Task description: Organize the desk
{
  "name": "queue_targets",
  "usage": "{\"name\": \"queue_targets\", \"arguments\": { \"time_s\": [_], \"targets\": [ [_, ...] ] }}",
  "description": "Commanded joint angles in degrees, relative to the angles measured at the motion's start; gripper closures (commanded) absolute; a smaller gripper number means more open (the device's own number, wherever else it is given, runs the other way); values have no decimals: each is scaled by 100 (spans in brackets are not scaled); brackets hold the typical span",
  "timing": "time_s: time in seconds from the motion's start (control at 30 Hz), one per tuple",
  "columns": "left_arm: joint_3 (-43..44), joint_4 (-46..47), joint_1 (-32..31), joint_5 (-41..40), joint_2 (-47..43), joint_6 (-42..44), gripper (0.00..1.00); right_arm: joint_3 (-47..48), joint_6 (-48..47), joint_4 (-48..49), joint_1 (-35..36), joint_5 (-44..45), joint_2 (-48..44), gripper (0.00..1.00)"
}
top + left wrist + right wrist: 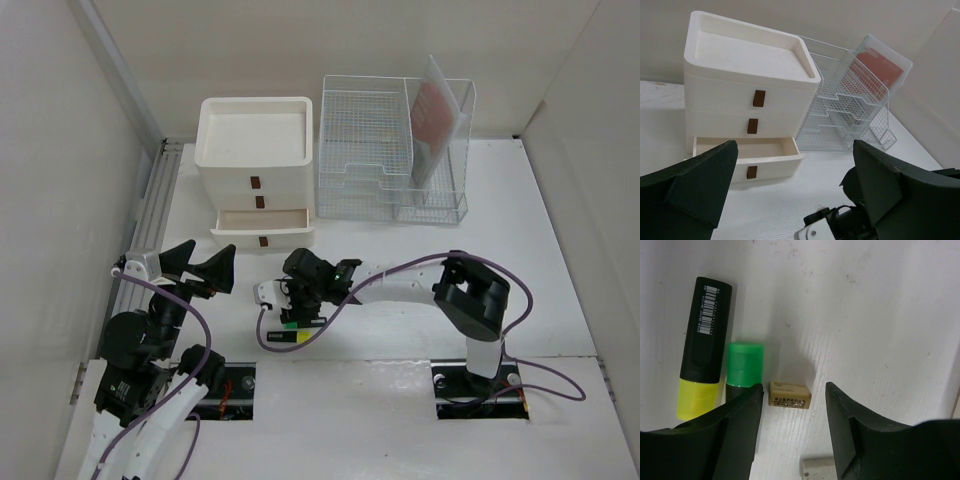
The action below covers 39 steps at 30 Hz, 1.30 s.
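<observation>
On the white desk (400, 330) my right gripper (296, 303) points down with its jaws open over a small tan printed box (790, 394). In the right wrist view the box lies flat between the fingertips of that gripper (794, 405), touching neither. Just left of it lie a green-capped marker (745, 365) and a black highlighter with a yellow cap (705, 345). The yellow one also shows from above (284, 336). My left gripper (205, 270) hangs wide open and empty at the left, facing the drawer box.
A white three-drawer box (256, 160) stands at the back, its bottom drawer (745, 150) pulled out. Right of it is a wire rack (365, 150) with a reddish folder (437, 110) in a clear sleeve. Beige walls close in both sides.
</observation>
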Motion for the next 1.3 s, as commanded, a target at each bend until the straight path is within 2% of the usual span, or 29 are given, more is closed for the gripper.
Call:
{"name": "queue_targets", "arguments": {
  "time_s": [0.0,0.57,0.67,0.7,0.8,0.83,0.87,1.03,1.27],
  "targets": [
    [-28,203,-24,-39,-68,-15,0,252,124,191,-52,101,45,42],
    [-28,203,-24,-91,-120,-15,0,304,282,191,-105,216,256,42],
    [-28,203,-24,-91,-173,-15,0,357,282,191,-105,268,309,51],
    [-28,203,-24,-91,-173,-15,0,357,282,139,-105,268,309,60],
    [-28,203,-24,-91,-173,-15,0,357,282,138,-105,216,309,77],
    [-28,203,-24,-91,-173,-15,0,357,282,138,-105,216,309,86],
    [-28,203,-24,-91,-173,-15,0,409,282,86,-105,216,309,88],
    [-28,203,-24,-91,-173,-15,0,620,282,86,-105,408,108,88],
    [-28,203,-24,-91,-173,-15,0,1490,230,15,-219,1437,159,88]
  ]
}}
